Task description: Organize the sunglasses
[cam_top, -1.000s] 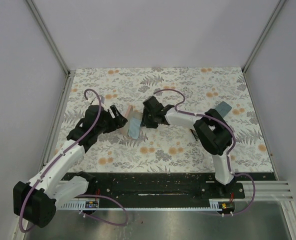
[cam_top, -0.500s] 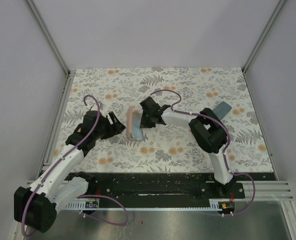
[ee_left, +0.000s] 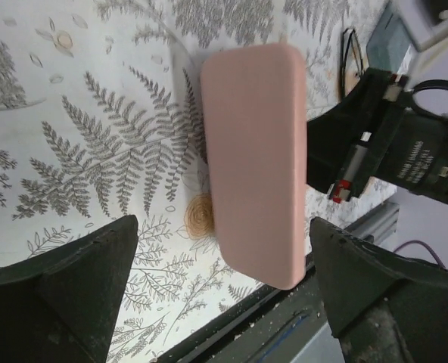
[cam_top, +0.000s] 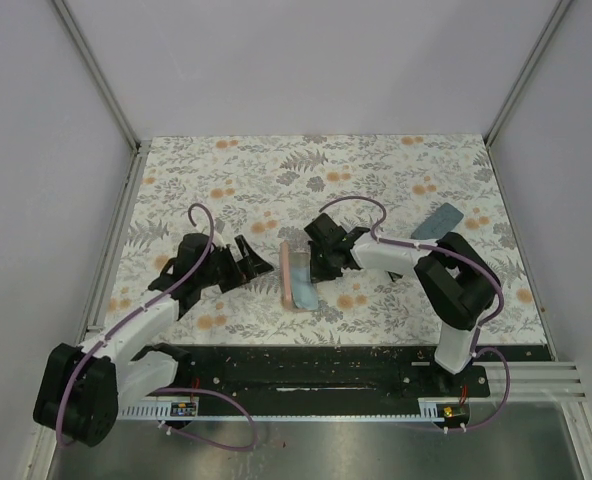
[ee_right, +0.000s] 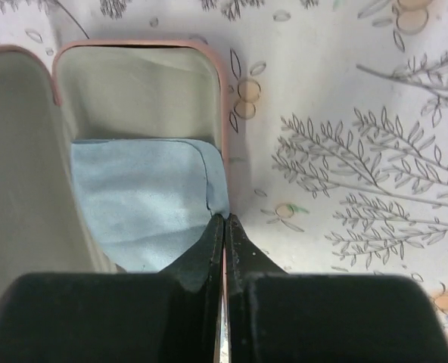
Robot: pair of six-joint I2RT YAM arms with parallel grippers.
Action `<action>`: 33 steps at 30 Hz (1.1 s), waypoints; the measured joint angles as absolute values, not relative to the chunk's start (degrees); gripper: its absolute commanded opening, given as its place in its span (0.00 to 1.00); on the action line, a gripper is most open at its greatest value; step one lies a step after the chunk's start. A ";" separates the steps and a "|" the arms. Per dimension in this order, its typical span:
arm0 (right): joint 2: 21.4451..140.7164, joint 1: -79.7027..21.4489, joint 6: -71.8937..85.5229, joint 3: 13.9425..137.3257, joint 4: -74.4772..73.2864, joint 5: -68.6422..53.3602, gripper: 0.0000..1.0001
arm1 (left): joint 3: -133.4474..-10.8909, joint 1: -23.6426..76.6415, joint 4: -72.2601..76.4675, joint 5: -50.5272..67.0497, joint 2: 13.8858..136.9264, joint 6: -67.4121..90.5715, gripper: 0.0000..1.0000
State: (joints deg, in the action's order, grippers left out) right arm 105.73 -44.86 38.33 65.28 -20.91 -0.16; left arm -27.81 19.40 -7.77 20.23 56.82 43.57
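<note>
The right tool (ee_right: 224,223) has its fingertips pressed together on the right-hand rim of a pink oblong hard case (ee_left: 254,151), and the thin pink wall runs straight into the seam between them. Just left of the tips, inside the open shell, lies a light blue cloth (ee_right: 141,197), its corner touching the pinch. Further left stands the case's other half, raised like an open book cover. The right arm is folded sharply at its elbow, with the forearm lying low and reaching across to the case from the right.

The left tool (cam_top: 251,258) is spread wide, its fingers apart and holding nothing. It points at the smooth outer back of the raised half, near it but not touching. The left arm is folded sharply at its elbow, which juts out to the left of its base.

On the floral-patterned worktop (cam_top: 276,165), the near edge with its black rail runs close beside one end of the case. Bare surface opens on the far side of both tools.

Beyond the right tool's body, the left wrist view shows a thin black-framed pair of sunglasses (ee_left: 350,60) lying flat. It is close to a blue-grey oblong case (cam_top: 436,220). From above, the right arm hides the pair.
</note>
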 measured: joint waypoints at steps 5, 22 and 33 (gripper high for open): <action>102.89 -44.88 36.58 61.56 -20.88 -0.62 0.00 | -19.88 19.40 8.75 25.93 64.45 51.29 0.99; 102.61 -44.88 34.13 61.30 -20.93 -1.63 0.00 | -13.41 21.74 64.40 35.70 93.45 68.99 0.97; 102.61 -44.88 34.37 61.49 -21.80 -2.59 0.41 | -13.93 23.16 67.68 36.07 97.32 70.78 0.66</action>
